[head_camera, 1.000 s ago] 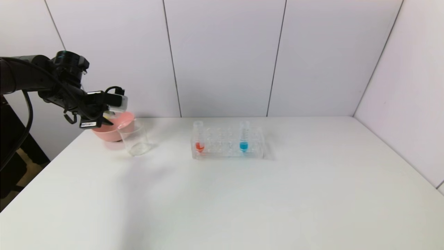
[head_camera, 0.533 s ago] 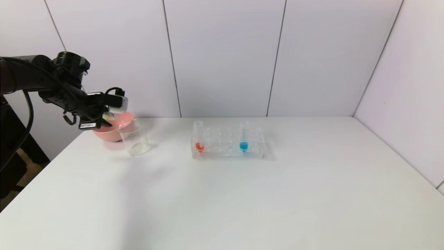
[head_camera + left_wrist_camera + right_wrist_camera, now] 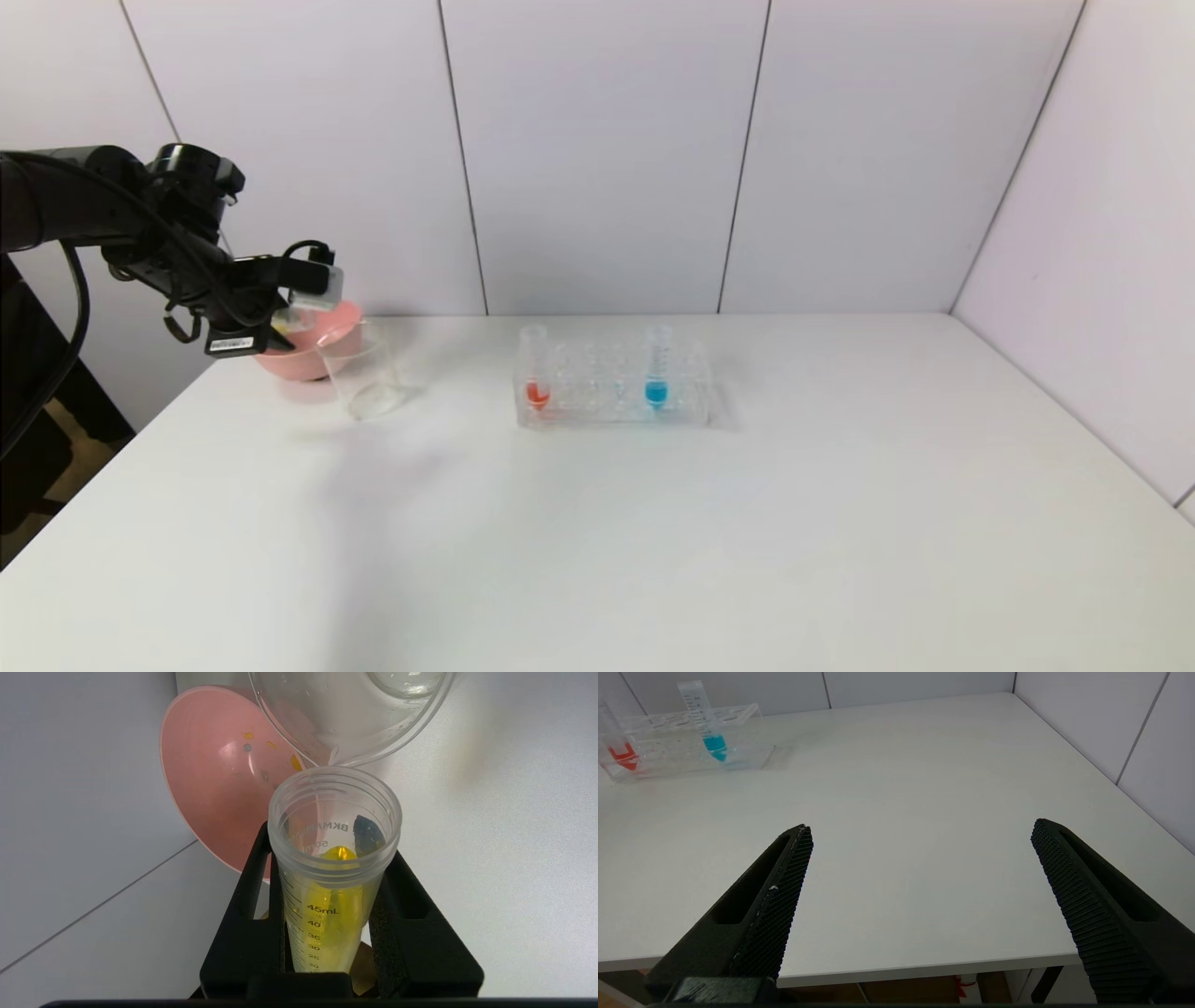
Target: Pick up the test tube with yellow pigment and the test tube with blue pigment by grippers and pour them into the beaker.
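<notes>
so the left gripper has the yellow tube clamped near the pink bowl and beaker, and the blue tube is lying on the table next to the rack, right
Not quite. The blue tube is not lying on the table; it stands upright in the rack, as the head view shows. The rest holds: the left gripper is shut on the yellow tube, close to the pink bowl and the beaker.

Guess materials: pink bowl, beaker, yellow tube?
Pink bowl: likely glossy plastic; opaque, with soft highlights.
Beaker: clear, thin-walled with a pour lip; glass or plastic, can't tell.
Test tube with yellow pigment, held in the left gripper: probably plastic; slightly cloudy wall, threaded rim, printed graduations.
</notes>
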Motion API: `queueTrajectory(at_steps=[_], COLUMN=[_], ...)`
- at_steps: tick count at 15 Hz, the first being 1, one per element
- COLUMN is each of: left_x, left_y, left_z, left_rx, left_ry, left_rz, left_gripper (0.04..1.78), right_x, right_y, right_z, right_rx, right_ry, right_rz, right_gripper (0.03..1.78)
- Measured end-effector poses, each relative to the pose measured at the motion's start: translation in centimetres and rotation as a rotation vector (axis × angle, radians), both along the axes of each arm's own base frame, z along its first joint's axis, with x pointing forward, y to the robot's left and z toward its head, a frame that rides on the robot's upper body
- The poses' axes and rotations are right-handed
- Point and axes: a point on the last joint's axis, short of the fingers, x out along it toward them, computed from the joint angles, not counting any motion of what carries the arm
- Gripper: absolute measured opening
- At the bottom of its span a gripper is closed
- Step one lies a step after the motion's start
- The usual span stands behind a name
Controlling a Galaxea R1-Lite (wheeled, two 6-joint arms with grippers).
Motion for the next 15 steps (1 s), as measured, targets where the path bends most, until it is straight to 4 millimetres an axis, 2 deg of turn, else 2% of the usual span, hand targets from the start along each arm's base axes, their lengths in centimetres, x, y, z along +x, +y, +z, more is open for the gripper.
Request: queueTrajectory(at_steps=[10, 15], left_x=[0.0, 0.2], left_y=[-0.2, -1.3], left_z=[0.0, -0.1], left_rx=[0.029, 0.088], left_ry=[0.003, 0.013], left_rz=[0.025, 0.043], left_gripper=[0.52, 0.52], right_x=[0.0, 0.0], right_y=[0.0, 0.0], right_z=[0.0, 0.0], right_rx=[0.000, 0.000], right_ry=[0.000, 0.000], right_rz=[0.000, 0.000], right_gripper=[1.71, 1.71])
